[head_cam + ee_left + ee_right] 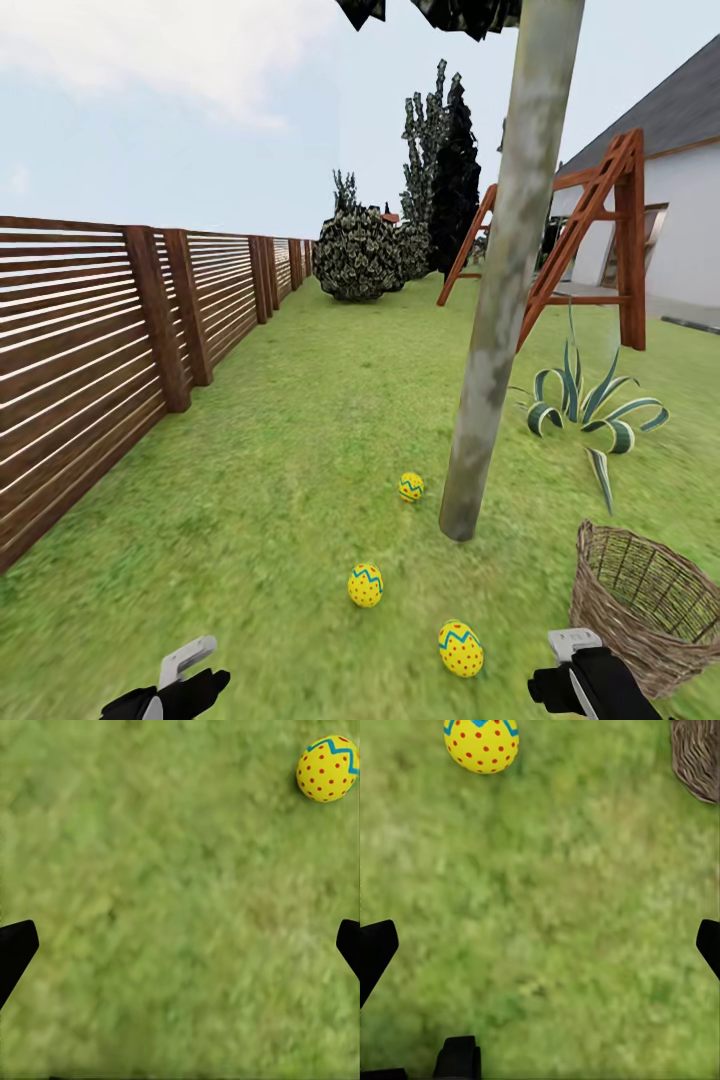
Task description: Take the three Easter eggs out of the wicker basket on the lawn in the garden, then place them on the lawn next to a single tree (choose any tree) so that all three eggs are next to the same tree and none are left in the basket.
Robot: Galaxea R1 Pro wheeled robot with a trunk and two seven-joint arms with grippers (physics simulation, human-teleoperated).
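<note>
Three Easter eggs lie on the lawn near the tree. One egg rests just left of the trunk's foot. A second egg lies nearer to me, and a third egg is nearest. The wicker basket stands at the lower right, and no egg shows in the part of its inside that I see. My left gripper hangs open over bare grass, with an egg off to one side. My right gripper is open too, apart from an egg and the basket.
A brown slat fence runs along the left. A spiky striped plant grows right of the trunk, just behind the basket. Farther back stand a swing frame, a round bush, dark columnar trees and a white house.
</note>
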